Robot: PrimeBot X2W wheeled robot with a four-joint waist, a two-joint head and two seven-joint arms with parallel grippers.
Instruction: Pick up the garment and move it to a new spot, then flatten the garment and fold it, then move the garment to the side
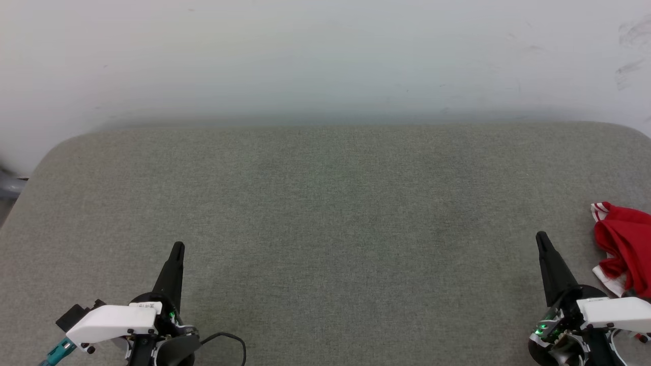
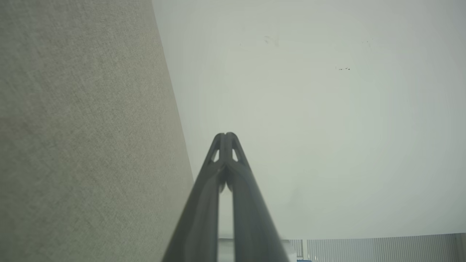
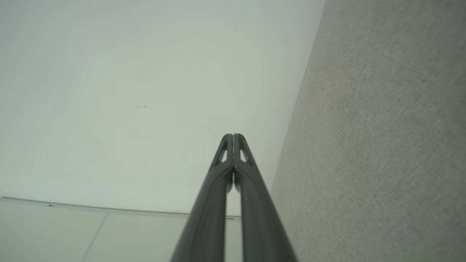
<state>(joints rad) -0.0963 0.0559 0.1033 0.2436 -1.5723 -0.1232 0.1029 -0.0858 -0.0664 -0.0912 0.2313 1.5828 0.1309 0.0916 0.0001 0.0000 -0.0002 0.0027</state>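
Head view: found the garment (image 1: 624,244) crumpled at the right edge of the grey table (image 1: 325,203), just beside the right gripper (image 1: 541,236) yet apart from its fingers, with the left gripper (image 1: 177,247) well apart at the near left, both clenched and holding nothing. Left wrist view: caught the left gripper's fingers (image 2: 204,203) pressed tip to tip, table to one side, pale wall (image 2: 327,109) beyond. Right wrist view: saw the right gripper's fingers (image 3: 255,211) likewise squeezed together, empty.

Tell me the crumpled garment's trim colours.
Red-and-white stripes on the crumpled red garment; head view.
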